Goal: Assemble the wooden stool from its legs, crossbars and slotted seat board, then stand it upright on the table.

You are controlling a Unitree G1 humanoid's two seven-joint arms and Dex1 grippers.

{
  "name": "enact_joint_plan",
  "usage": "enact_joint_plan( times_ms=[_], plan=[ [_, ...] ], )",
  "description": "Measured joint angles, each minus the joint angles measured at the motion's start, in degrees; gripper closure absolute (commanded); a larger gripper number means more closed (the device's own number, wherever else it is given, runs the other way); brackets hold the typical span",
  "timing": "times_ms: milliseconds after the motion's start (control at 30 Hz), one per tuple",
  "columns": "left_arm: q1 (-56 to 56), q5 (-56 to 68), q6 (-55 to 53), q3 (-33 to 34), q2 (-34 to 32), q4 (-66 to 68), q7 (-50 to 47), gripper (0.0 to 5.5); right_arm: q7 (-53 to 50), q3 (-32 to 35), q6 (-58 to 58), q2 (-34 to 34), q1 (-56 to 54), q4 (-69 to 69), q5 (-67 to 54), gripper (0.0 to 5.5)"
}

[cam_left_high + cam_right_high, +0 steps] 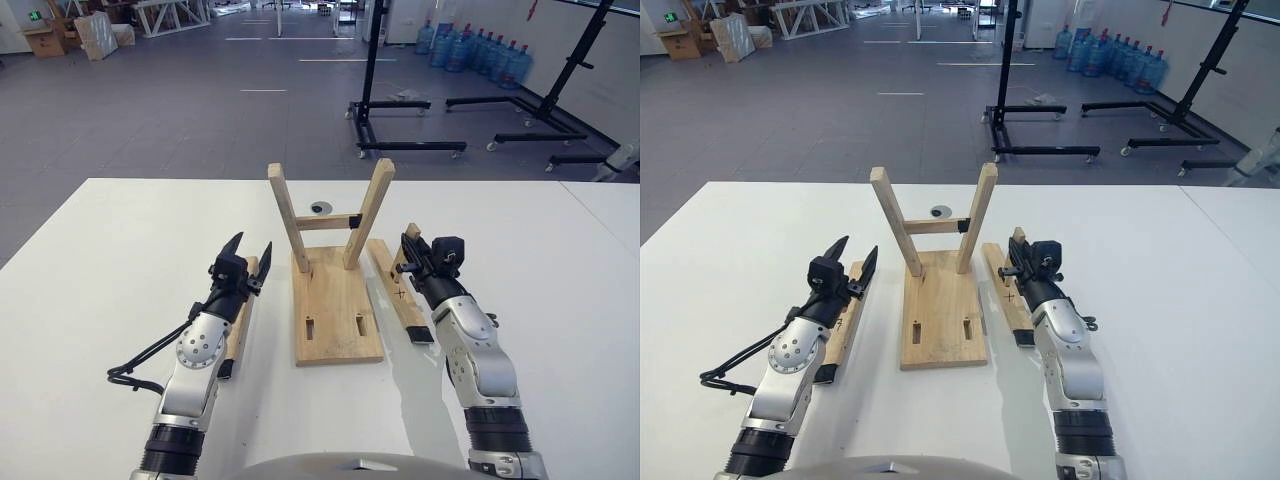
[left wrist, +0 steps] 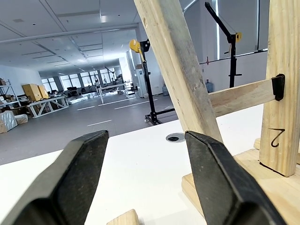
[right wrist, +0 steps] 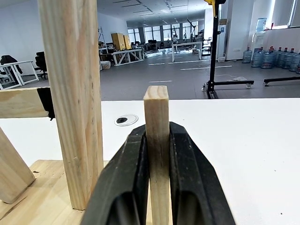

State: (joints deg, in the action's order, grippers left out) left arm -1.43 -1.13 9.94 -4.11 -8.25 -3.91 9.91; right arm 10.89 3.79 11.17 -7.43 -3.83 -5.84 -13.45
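A: Jaws status?
B: Right jaws clamped on the loose leg frame, lying on the tabletop right of the seat board. Probably headed for the empty slots. Left jaws open over the other loose piece.

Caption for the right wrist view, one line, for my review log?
Right pincer clamped on a wooden piece, beside the upright leg slotted into the seat board.

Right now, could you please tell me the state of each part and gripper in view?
seat board: lying flat, two near slots empty.
standing legs: seated in the far slots, splayed.
crossbar: fitted between them.
left loose leg: lying on the table.
left gripper: open.
right gripper: shut on wooden piece.
right loose leg: lying flat beside the board.
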Motion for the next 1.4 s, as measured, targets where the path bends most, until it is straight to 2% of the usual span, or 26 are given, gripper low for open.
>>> enact_joint_plan(
  times_ms=[167, 200, 567, 1400],
  plan=[
    [0.0, 0.0, 0.3, 0.0, 0.0, 0.1, -0.5, 2.53, 0.7, 0.3, -0.8, -0.3, 0.0, 0.8, 0.0, 5.12],
    [0.0, 0.0, 0.3, 0.0, 0.0, 0.2, -0.5, 2.53, 0.8, 0.4, -1.0, -0.3, 0.0, 1.0, -0.1, 4.75],
    [1.7, 0.0, 0.7, 0.6, -0.2, 1.6, -0.5, 2.53, 0.9, 2.6, -0.3, 1.1, 1.1, 2.5, -1.9, 3.12],
    [6.0, -1.6, 6.3, 1.0, 0.2, 9.7, -1.4, 2.53, -2.6, 5.5, 2.0, -0.3, -13.4, -2.2, -3.4, 3.12]
  ],
)
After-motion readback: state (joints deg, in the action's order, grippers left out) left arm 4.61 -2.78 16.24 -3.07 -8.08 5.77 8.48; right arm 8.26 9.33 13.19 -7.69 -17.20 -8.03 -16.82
